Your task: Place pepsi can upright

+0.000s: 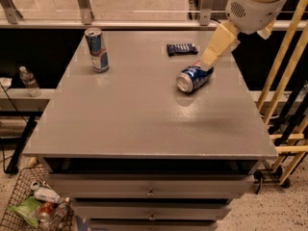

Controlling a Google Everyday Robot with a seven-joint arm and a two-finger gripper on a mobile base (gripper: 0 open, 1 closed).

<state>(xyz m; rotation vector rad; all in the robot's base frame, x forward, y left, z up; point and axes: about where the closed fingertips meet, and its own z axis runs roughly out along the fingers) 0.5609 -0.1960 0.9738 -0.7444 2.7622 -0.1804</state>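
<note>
Left to right across a grey table (144,129) with drawers beneath. Far left, below table level: one clear water bottle (29,81) standing on a low ledge, and down on the floor one wire basket (19,192) holding discarded packaging. On the table's left rear: one slim blue-and-silver can (97,49), upright, well apart from everything else. Right of centre, toward the back: one dark snack packet (182,48), lying flat. Just in front of it and slightly right: one pepsi can (194,77), lying on its side, one silver end turned toward the camera, not yet upright. Immediately above and right: the gripper (209,61), one only, cream-coloured, angled down from a white arm housing (252,6) toward the can's far end, still well above it. Spread wide open. Far right, beyond the table edge: several yellow rails (284,81).

Judged light and thin-walled, so easily dented under a hard squeeze. Smooth and round too, so apt to roll across the slick top if nudged from the side. Best taken across the middle of the cylinder, clear of the rims, then tipped onto one silver end and released gently.
</note>
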